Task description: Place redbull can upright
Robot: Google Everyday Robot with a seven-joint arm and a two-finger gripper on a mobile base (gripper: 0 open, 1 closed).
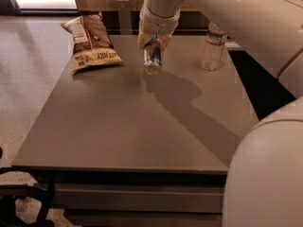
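Silver-ended redbull can (152, 63) hangs tilted, its upper part clamped in the claw (153, 45). Both are left of the water bottle (212, 48), over the grey desk (132, 126).

Bag (92, 44) and bottle (213, 48) flank end effector (152, 47) clasping redbull can (152, 61)

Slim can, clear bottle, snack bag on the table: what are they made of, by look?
Slim silver-ended drink can, held in the gripper over the far side of the grey table: metal, likely aluminium; its round end gleams. Clear bottle: thin plastic, see-through and ribbed. Brown-and-cream snack bag: glossy film, crinkled with highlights; plastic or foil-lined, cannot tell.
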